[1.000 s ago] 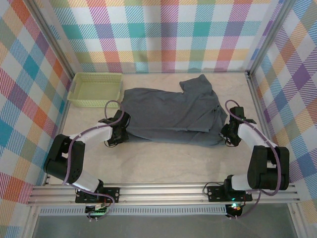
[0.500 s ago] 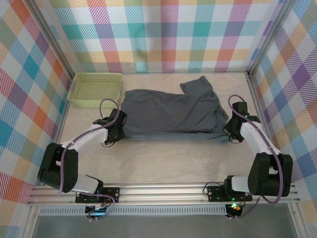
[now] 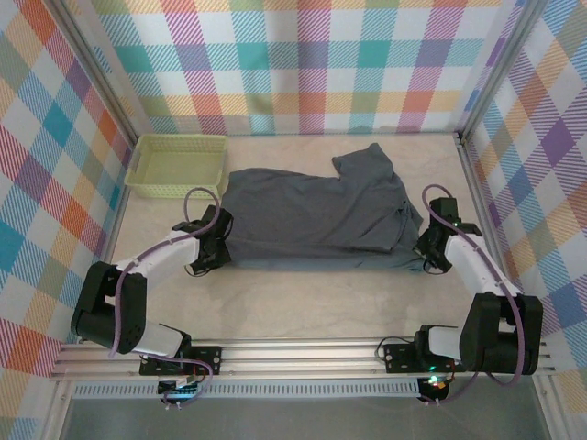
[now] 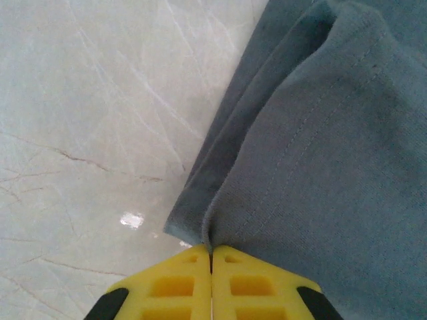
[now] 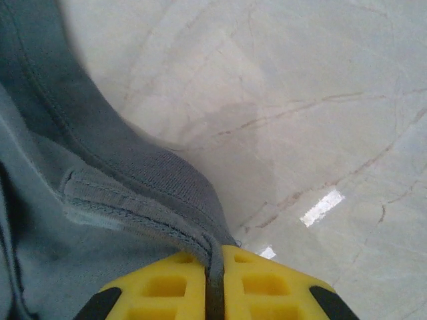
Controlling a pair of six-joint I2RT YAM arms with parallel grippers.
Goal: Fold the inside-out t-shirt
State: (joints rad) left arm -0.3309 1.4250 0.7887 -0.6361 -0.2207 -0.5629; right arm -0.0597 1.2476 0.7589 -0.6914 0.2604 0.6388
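The slate blue-grey inside-out t-shirt [image 3: 316, 213] lies spread across the middle of the pale table, with a flap sticking up at its far right. My left gripper [image 3: 220, 246] is at its near left corner. In the left wrist view the yellow fingertips [image 4: 211, 253] are shut on a thin fold of the shirt's hem [image 4: 300, 147]. My right gripper [image 3: 425, 246] is at the near right corner. There the yellow fingertips [image 5: 215, 257] are shut on a thick stitched seam of the shirt [image 5: 127, 193].
A pale yellow-green mesh basket [image 3: 177, 165] stands at the far left, just beyond the shirt's left edge. Plaid walls close in the table on three sides. Bare marbled tabletop [image 3: 312, 298] runs between the shirt and the arm bases.
Both grippers have moved slightly apart, and the cloth still lies about as deep front to back. The left arm shifted only slightly.
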